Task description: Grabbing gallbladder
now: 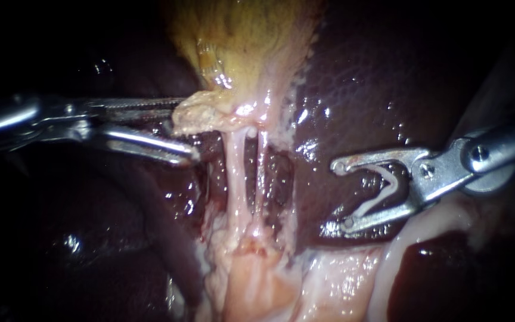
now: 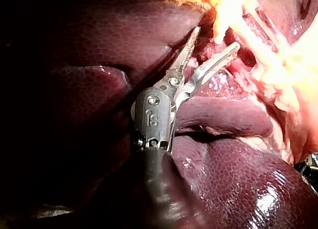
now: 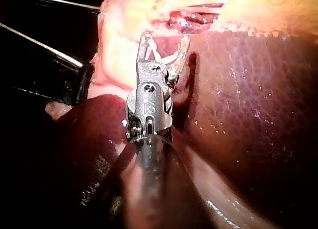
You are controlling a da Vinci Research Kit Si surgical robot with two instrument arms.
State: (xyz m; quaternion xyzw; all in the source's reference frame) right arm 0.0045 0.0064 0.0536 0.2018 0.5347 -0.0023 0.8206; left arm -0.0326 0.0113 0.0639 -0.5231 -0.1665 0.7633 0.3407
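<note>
The yellowish gallbladder (image 1: 239, 42) hangs at the top centre of the endoscope view, its pale lower edge (image 1: 207, 116) folded towards the left. My left instrument (image 1: 186, 131) comes in from the left with its jaws open; the upper jaw lies along that pale edge and the lower jaw stands below it. The left wrist view shows the same gap between the left instrument's (image 2: 216, 38) jaws, just short of the bright tissue (image 2: 223, 5). My right instrument (image 1: 340, 197) rests over the liver (image 1: 377, 77), its jaws spread wide around a white V-shaped clip (image 1: 382, 191).
Two thin pale tubes (image 1: 233, 173) (image 1: 261, 173) run side by side from the gallbladder's neck down to pink fatty tissue (image 1: 257, 280). Dark liver surrounds them on both sides. In the right wrist view a dark shaft (image 3: 44, 75) lies beside my right instrument (image 3: 164, 42).
</note>
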